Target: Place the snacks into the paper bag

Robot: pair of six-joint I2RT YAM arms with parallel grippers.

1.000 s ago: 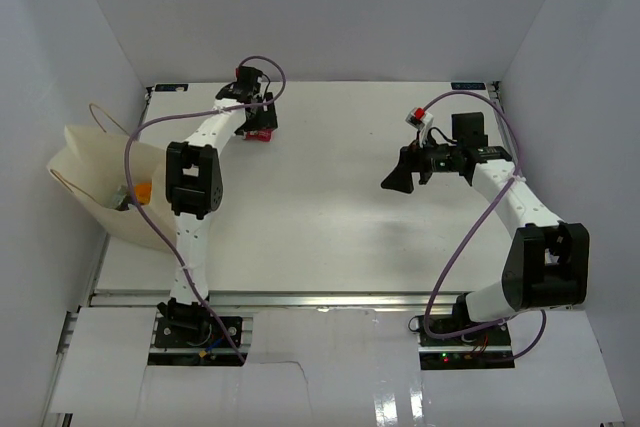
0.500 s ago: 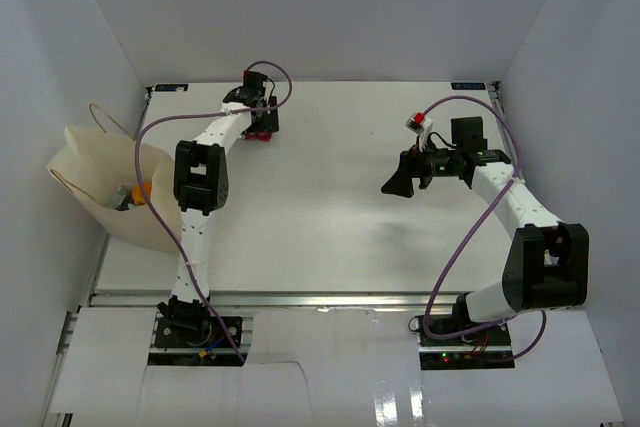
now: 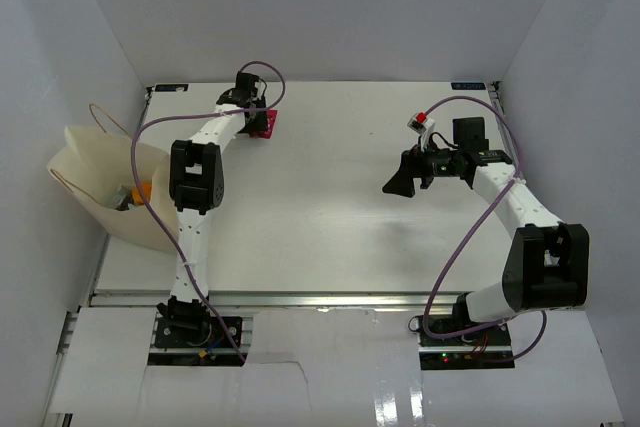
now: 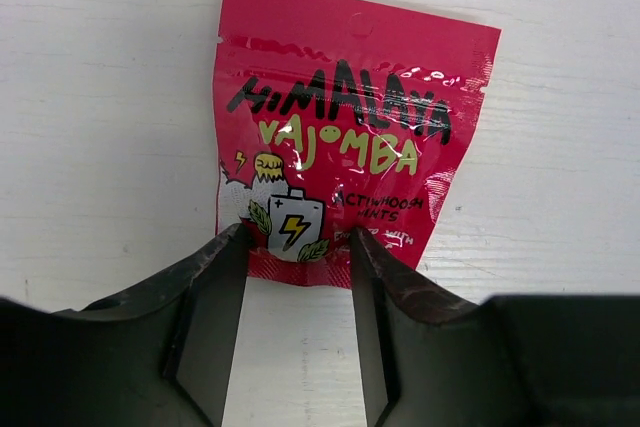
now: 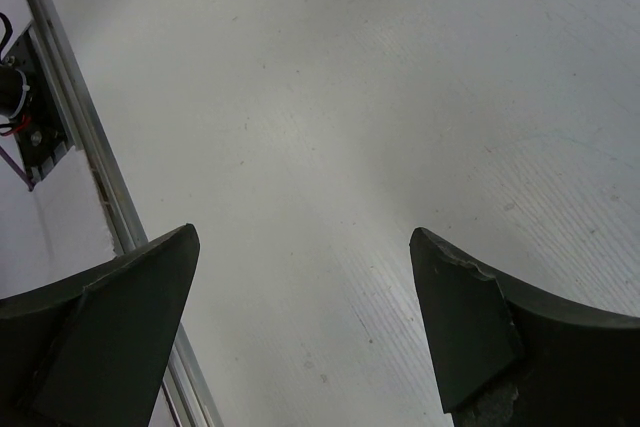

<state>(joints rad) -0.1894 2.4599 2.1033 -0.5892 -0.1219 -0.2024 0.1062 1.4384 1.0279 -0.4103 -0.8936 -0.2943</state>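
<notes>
The tiny red snack packet (image 4: pixel 350 127) lies flat on the white table at the far left-middle (image 3: pixel 267 126). My left gripper (image 4: pixel 297 247) is open just above it, with its fingertips (image 4: pixel 232 247) over the packet's lower edge, one on each side. The table shows between the fingers. The cream paper bag (image 3: pixel 95 172) lies at the left edge with its mouth open, and an orange packet (image 3: pixel 143 190) shows inside. My right gripper (image 3: pixel 400 175) hovers open and empty over the right half of the table, also in its wrist view (image 5: pixel 300 247). A grey packet is also in view inside the bag.
An aluminium rail (image 3: pixel 300 299) runs along the table's near edge and shows in the right wrist view (image 5: pixel 80 127). White walls enclose the table on the far side, left and right. Purple cables loop over both arms (image 3: pixel 140 137).
The left wrist has shifted a little over the red packet, which now sits slightly farther back. The right arm has hardly moved.
</notes>
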